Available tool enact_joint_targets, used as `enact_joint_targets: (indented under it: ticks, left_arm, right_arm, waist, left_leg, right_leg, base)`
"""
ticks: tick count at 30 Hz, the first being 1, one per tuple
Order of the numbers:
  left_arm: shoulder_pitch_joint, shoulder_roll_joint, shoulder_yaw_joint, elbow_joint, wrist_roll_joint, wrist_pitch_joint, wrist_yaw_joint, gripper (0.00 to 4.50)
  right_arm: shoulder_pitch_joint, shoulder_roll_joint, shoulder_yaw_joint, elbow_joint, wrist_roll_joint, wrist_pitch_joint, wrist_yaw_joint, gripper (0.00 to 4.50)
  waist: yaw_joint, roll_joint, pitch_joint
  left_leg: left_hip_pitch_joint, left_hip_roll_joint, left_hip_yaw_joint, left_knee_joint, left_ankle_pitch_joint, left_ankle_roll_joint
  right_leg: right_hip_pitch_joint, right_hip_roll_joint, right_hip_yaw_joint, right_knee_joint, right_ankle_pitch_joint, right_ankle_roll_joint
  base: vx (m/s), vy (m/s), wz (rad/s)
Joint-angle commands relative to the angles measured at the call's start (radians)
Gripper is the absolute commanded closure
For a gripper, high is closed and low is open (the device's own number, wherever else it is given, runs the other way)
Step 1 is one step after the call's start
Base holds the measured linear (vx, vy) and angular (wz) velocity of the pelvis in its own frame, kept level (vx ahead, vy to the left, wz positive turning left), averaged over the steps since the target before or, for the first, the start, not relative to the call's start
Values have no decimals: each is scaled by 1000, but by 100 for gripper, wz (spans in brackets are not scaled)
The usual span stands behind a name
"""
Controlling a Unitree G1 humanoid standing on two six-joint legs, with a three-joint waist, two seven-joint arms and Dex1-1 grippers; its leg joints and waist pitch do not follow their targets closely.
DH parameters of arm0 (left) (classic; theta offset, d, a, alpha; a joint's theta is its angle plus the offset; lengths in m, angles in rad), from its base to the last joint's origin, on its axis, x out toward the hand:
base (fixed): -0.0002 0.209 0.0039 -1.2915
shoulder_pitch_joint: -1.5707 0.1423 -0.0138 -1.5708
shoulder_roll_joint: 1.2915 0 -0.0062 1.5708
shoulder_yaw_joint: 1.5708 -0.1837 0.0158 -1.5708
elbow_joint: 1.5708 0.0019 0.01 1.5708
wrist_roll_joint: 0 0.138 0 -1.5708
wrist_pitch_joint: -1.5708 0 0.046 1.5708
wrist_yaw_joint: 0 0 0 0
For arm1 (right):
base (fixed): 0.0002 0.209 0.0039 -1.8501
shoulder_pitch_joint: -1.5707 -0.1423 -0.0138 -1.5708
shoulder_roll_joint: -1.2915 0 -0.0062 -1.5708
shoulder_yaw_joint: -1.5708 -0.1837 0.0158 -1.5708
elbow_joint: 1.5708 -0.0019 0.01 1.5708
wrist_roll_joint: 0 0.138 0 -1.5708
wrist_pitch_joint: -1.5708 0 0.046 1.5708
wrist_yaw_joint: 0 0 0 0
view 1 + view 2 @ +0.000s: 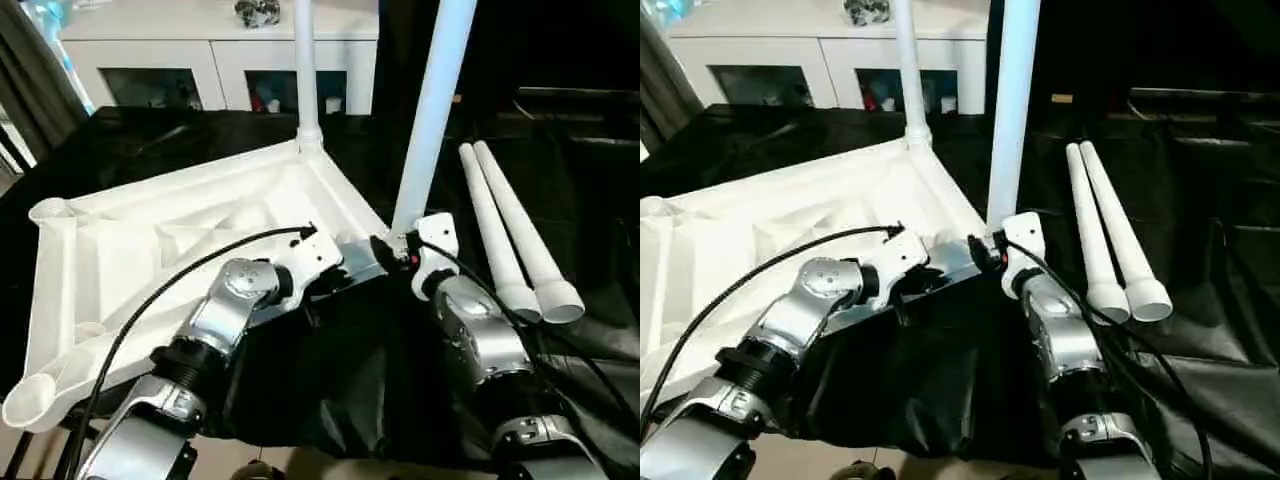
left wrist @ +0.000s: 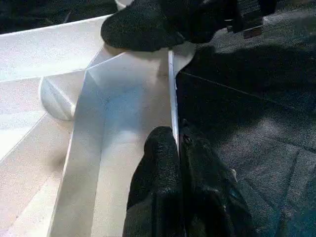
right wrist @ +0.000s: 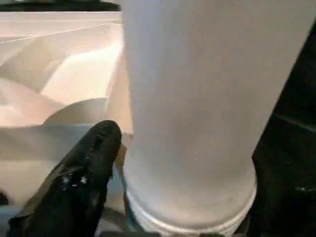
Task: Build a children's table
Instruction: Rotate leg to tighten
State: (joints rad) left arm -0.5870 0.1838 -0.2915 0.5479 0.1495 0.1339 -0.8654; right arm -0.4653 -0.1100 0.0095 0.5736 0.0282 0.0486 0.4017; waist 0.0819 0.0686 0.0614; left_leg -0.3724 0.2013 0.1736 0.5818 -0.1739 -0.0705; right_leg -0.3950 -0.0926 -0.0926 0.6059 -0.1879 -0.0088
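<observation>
Left eye view: ribbed white tabletop, upturned on black cloth, light, stiff, slippery plastic; left gripper pinched shut on its thin rim, right gripper spread about the near leg, best grasped low.

- Tabletop: white plastic, ribbed underside.
- 2 standing legs and 2 loose legs at 3 o'clock: white.
- Cloth: black.
- Cabinet at 12 o'clock: white, dark glass doors.
- Forearms: silver.
- Fingers: black.
</observation>
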Motion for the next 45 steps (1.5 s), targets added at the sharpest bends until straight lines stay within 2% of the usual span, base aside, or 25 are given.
enact_joint_targets:
  ticks: [1,2,5,8,10,13,15,19,22,24,27,30,35,36,37,38,39,41,42,43,44,45]
  left_arm:
    - [-1,-14,-55,-41,-16,-48,-44,450]
    - [6,13,-40,-48,-33,-49,-76,450]
    - [13,50,-24,-52,-62,-67,-136,450]
    - [17,95,-1,-53,-101,-75,-218,450]
    - [18,115,4,-49,-108,-88,-248,450]
    - [16,160,5,-43,-125,-105,-313,450]
    - [15,178,1,-42,-132,-111,-341,450]
    - [12,212,-4,-32,-137,-125,-389,450]
    - [10,231,-4,-19,-140,-139,-425,450]
    - [11,236,-5,-19,-140,-143,-432,450]
    - [12,247,-10,-21,-142,-145,-452,450]
    - [12,247,-10,-21,-141,-146,-453,450]
    - [4,212,5,-9,-142,-123,-391,450]
    - [2,206,7,-7,-140,-119,-377,450]
    - [-9,185,4,11,-115,-112,-314,450]
    - [-20,158,0,29,-86,-97,-240,450]
    - [-20,158,0,29,-86,-97,-240,450]
    - [-24,128,3,33,-77,-74,-191,450]
    - [-24,128,3,33,-77,-74,-191,450]
    - [-22,69,6,19,-74,-32,-119,450]
    - [-22,37,6,14,-67,-10,-73,450]
    - [-24,9,3,10,-59,9,-36,450]
  right_arm:
    - [-3,19,108,-17,9,-22,134,83]
    - [15,-39,121,-46,25,-35,247,83]
    - [31,-92,130,-72,45,-42,350,83]
    - [47,-150,130,-104,79,-38,467,83]
    - [52,-169,130,-115,89,-39,511,83]
    - [59,-210,145,-137,106,-44,604,83]
    - [63,-224,152,-147,108,-45,635,83]
    - [74,-252,173,-171,113,-38,694,83]
    - [81,-271,183,-190,129,-12,750,114]
    - [83,-275,186,-196,134,-4,761,114]
    - [89,-284,191,-209,139,10,786,151]
    - [93,-287,194,-214,139,12,788,168]
    - [107,-260,184,-217,133,41,720,176]
    - [108,-254,182,-216,131,51,704,176]
    - [106,-219,170,-196,105,54,611,176]
    - [100,-173,156,-166,71,55,490,176]
    - [100,-173,156,-166,71,55,490,176]
    - [91,-132,143,-133,38,47,375,176]
    - [91,-132,143,-133,38,47,375,176]
    - [68,-65,126,-75,1,38,209,177]
    - [50,-31,124,-41,-22,35,122,177]
    - [35,0,119,-17,-23,41,77,177]
  waist:
    - [-1,-12,-65]
    - [1,-13,-69]
    - [4,-10,-75]
    - [10,-10,-74]
    - [11,-8,-73]
    - [12,-8,-68]
    - [12,-8,-66]
    - [12,-11,-67]
    - [13,-11,-67]
    - [14,-11,-67]
    - [15,-9,-67]
    - [15,-10,-67]
    - [17,-10,-68]
    - [16,-13,-67]
    - [16,-10,-66]
    - [14,-11,-62]
    - [11,-12,-58]
    - [9,-13,-58]
    - [8,-16,-58]
    - [4,-12,-55]
    - [-1,-5,-53]
    - [-8,-10,-50]
  left_leg:
    - [1,24,-10,-71,-240,43]
    - [-2,22,-9,-65,-206,57]
    - [-8,24,-7,-54,-130,101]
    - [-7,25,-5,-50,-118,126]
    - [-5,28,-4,-51,-142,127]
    - [0,31,-5,-56,-193,107]
    - [-2,32,-6,-58,-202,94]
    - [-2,31,-6,-58,-186,92]
    - [-3,31,-5,-57,-177,100]
    - [-2,32,-5,-57,-170,104]
    - [-2,32,-5,-56,-171,103]
    - [-2,32,-5,-56,-172,99]
    - [-1,32,-5,-55,-167,95]
    - [-1,32,-4,-56,-168,94]
    - [-1,33,-5,-57,-171,89]
    - [0,31,-5,-61,-194,72]
    - [5,28,-5,-64,-233,51]
    - [8,28,-6,-66,-252,35]
    - [7,28,-7,-67,-251,33]
    - [7,29,-7,-70,-261,24]
    - [7,27,-12,-74,-289,6]
    - [8,25,-12,-77,-312,-2]
  right_leg:
    - [48,-59,50,-82,-229,-182]
    - [52,-58,49,-76,-176,-193]
    - [51,-54,47,-59,-44,-233]
    - [50,-51,45,-53,1,-259]
    - [49,-52,44,-55,-24,-262]
    - [46,-54,45,-63,-102,-256]
    - [47,-55,46,-63,-132,-249]
    - [47,-55,47,-62,-119,-249]
    - [47,-55,47,-60,-109,-253]
    - [46,-55,47,-59,-99,-257]
    - [46,-55,47,-58,-97,-260]
    - [46,-55,47,-59,-103,-260]
    - [46,-55,48,-59,-100,-259]
    - [46,-55,48,-59,-102,-259]
    - [43,-57,49,-60,-114,-259]
    - [44,-57,48,-66,-157,-249]
    - [41,-58,48,-75,-230,-233]
    - [41,-61,50,-82,-291,-208]
    - [41,-61,50,-83,-297,-202]
    - [38,-61,51,-84,-316,-197]
    - [40,-62,46,-86,-360,-186]
    - [39,-61,45,-92,-399,-169]
  base:
    - [0,0,0]
    - [0,0,0]
    - [0,0,0]
    - [0,0,0]
    - [0,0,0]
    - [0,0,0]
    - [0,0,0]
    - [0,0,0]
    - [0,0,0]
    - [0,0,0]
    - [0,0,0]
    - [0,0,0]
    - [0,0,0]
    - [0,0,0]
    - [0,0,0]
    - [0,0,0]
    - [0,0,0]
    - [0,0,0]
    - [0,0,0]
    - [0,0,0]
    - [0,0,0]
    - [0,0,0]
